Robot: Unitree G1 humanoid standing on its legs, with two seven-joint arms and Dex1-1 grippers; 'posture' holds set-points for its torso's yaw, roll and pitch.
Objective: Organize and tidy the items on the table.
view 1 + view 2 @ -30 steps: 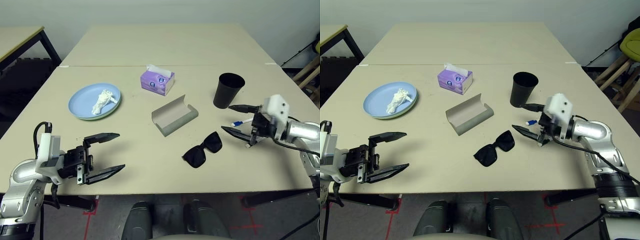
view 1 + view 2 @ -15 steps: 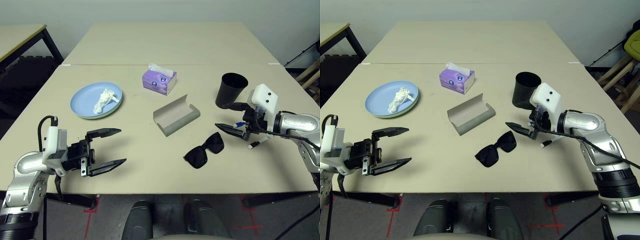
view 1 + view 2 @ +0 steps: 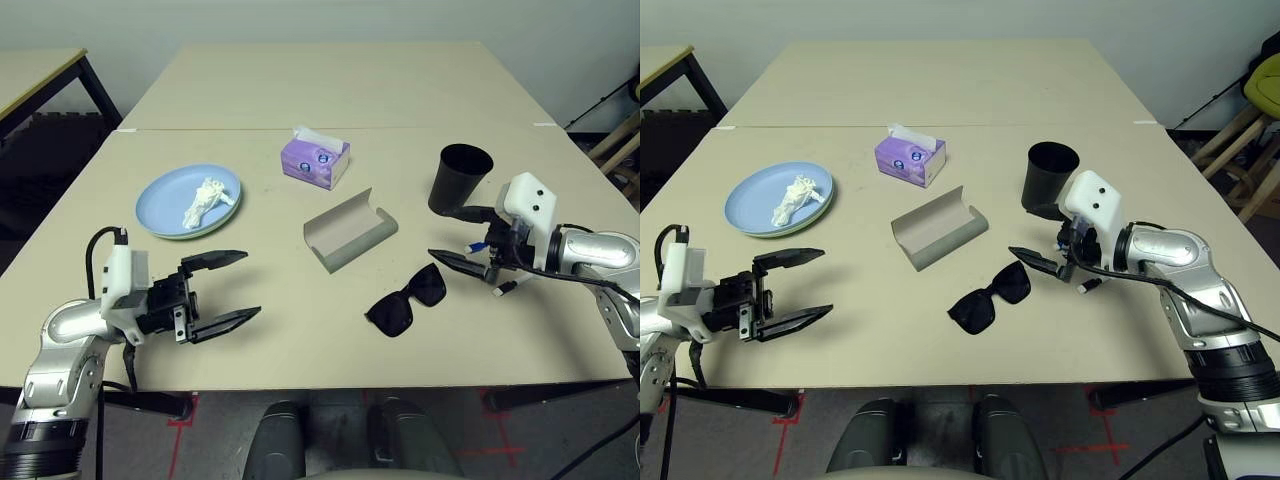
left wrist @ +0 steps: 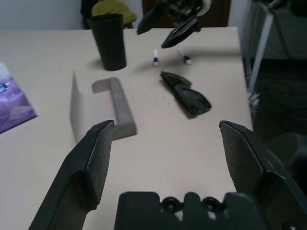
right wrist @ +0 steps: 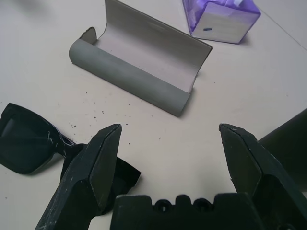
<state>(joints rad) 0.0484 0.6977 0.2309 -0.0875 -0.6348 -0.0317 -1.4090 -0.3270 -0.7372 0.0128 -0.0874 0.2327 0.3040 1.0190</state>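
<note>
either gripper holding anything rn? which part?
Nothing held. Left gripper is open over bare table; right gripper is open beside the black cup, with nothing between its fingers.

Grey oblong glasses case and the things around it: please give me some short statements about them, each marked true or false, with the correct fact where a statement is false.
1. The grey oblong glasses case lies open and empty. True.
2. The black sunglasses are inside the case. False: they lie on the large light beige table, beside the case.
3. The crumpled white tissue rests on the light blue plate. True.
4. The black cup lies tipped over. False: it stands upright.
5. The right end effector grips a marker. False: it is open and holds nothing.
6. The left end effector is open. True.
</note>
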